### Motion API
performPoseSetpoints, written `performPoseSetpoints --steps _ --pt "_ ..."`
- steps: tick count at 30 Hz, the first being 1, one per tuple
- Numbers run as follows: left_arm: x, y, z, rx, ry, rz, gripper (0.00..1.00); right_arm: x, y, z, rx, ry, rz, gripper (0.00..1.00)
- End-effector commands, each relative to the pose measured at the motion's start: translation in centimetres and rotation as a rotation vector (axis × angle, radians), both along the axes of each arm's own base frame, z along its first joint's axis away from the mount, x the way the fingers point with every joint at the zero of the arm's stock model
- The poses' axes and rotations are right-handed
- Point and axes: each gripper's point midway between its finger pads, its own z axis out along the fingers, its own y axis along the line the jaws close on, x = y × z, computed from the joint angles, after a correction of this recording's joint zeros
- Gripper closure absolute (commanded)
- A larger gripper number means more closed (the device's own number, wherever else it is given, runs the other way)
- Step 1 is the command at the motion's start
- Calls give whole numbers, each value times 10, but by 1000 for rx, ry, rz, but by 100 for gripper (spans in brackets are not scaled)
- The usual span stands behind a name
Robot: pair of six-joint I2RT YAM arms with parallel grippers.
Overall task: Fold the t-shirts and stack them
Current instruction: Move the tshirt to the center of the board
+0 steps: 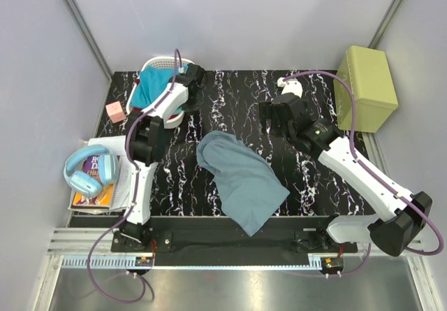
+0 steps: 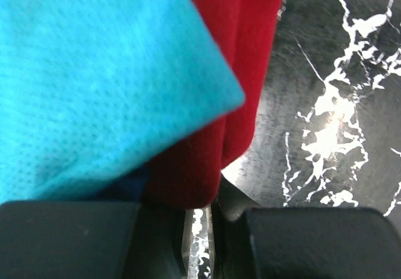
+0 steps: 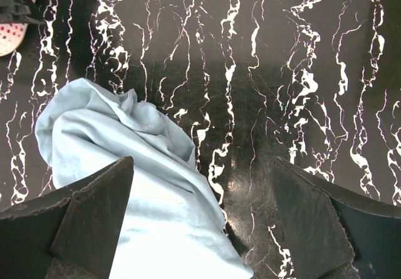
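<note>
A muted grey-blue t-shirt (image 1: 241,178) lies crumpled in the middle of the black marble table; it also shows in the right wrist view (image 3: 125,166). A turquoise t-shirt (image 1: 154,87) lies in the white laundry basket (image 1: 157,63), over a red t-shirt (image 2: 207,135). My left gripper (image 1: 194,75) is at the basket's right side. In the left wrist view the turquoise cloth (image 2: 94,72) and the red cloth fill the upper left, and the left gripper (image 2: 203,197) looks shut on the red fold. My right gripper (image 1: 267,115) is open and empty, held above the table right of the grey-blue shirt (image 3: 202,163).
An olive-green box (image 1: 367,87) stands at the back right. A pink cube (image 1: 116,112) sits left of the basket. Blue headphones (image 1: 87,171) lie on books (image 1: 98,196) at the left edge. The basket's edge shows in the right wrist view (image 3: 9,34).
</note>
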Motion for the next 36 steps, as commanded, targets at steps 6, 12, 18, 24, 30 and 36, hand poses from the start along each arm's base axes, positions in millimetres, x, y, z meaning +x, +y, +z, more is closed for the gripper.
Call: performPoseSetpoints --steps 6,12,18,24,30,36 --pt "26 54 46 91 -119 101 82 -3 -5 6 -15 -28 -2 2" --pt "10 31 112 55 -255 94 20 -3 -2 8 5 -26 2 0" --pt "-27 -13 193 45 -438 12 1 -7 -2 3 36 -17 -15 0" --pt "-90 -45 193 -36 -417 -50 1 -22 1 -27 90 66 -23 0" --pt "-156 -72 157 -16 -369 -172 1 -48 -2 -64 114 156 -30 3" --pt "-200 -88 135 5 -342 -265 1 -57 3 -83 109 201 -31 4"
